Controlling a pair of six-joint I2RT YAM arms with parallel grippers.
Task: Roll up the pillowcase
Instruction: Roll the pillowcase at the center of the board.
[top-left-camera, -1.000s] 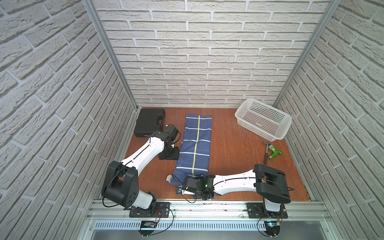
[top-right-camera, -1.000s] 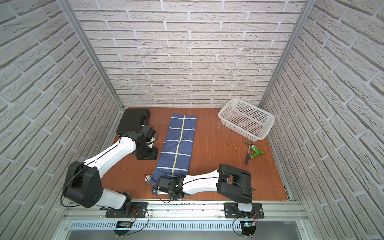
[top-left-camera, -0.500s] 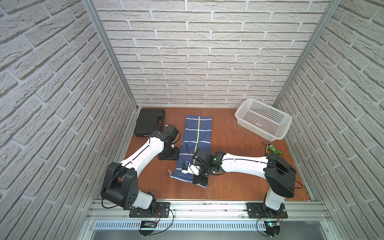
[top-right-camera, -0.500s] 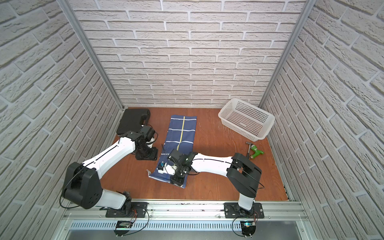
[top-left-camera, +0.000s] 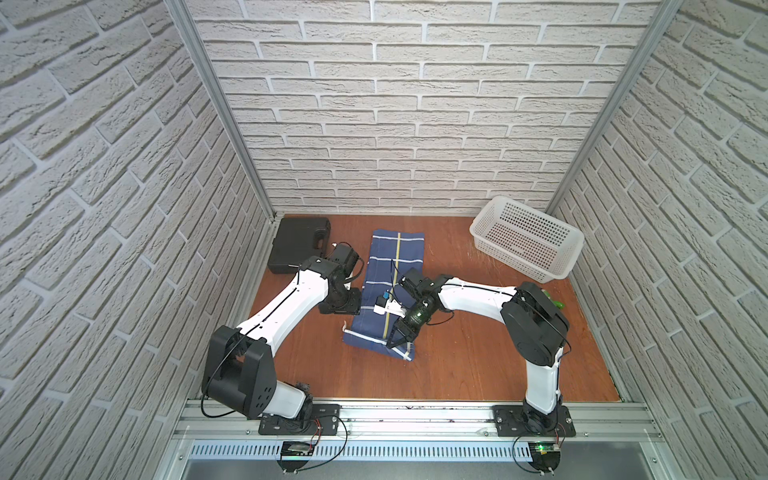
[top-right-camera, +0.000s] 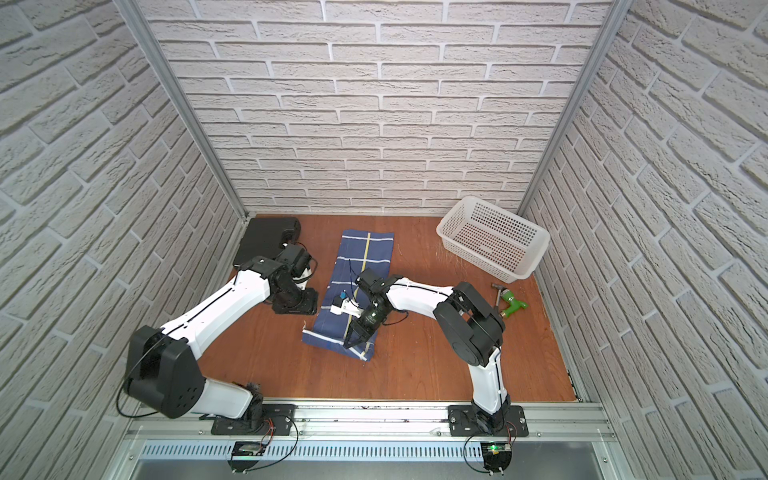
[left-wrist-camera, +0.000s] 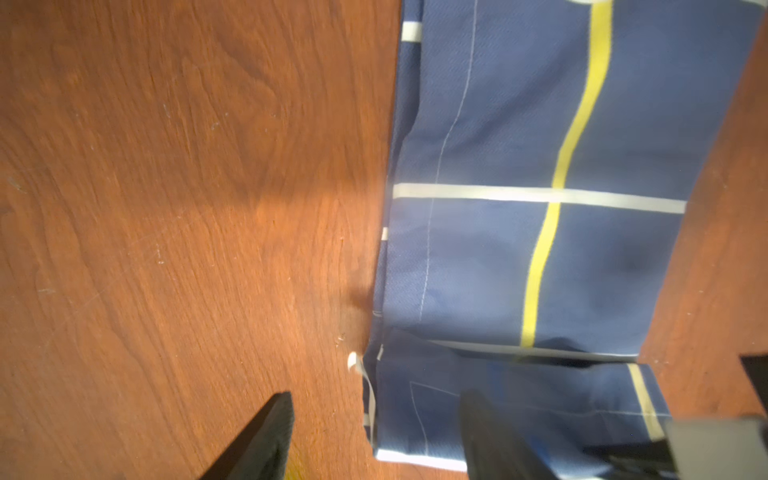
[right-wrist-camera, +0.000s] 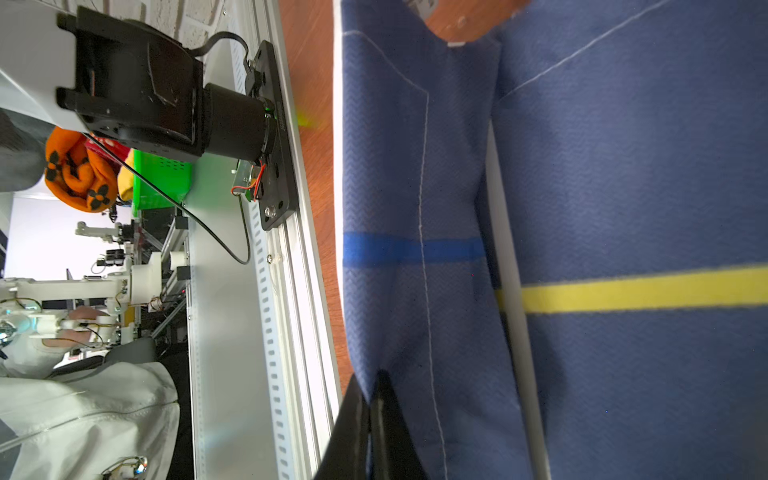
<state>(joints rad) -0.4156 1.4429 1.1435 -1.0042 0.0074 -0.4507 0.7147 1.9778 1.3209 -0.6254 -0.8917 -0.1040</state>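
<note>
Lab clutter (right-wrist-camera: 79, 174) beyond pillowcase (right-wrist-camera: 623, 166), right wrist only

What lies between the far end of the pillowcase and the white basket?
Only the bare wooden table. Nothing stands between the pillowcase and the white basket, as both top views show.

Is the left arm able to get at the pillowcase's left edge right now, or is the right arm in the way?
Probably yes. The left gripper is open with the pillowcase edge lying between its fingers; the right gripper pinches the folded end elsewhere, leaving that edge free.
</note>
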